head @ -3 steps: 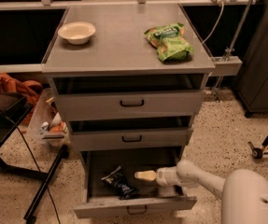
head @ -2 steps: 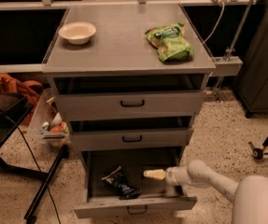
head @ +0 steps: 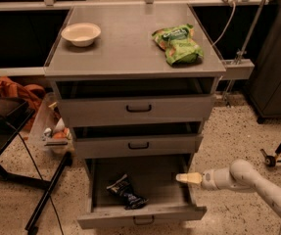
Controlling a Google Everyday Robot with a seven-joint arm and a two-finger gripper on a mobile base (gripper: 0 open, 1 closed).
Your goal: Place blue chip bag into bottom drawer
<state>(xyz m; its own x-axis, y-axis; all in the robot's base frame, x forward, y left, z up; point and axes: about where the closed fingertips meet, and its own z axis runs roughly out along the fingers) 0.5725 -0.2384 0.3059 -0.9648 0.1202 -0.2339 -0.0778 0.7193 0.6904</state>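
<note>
Grey and open, the bottom drawer point(head: 179, 216) holds the blue chip bag point(head: 126, 191), which lies on its floor near the front, a little left of the middle. The gripper point(head: 188, 178) is at the drawer's right wall, apart from the bag; whether it is open or closed cannot be told. On the cabinet top point(head: 130, 50) stand a white bowl point(head: 81, 33) and a green chip bag point(head: 178, 44).

Cream tool point(head: 189, 178) — at grey drawer point(head: 110, 218)
</note>
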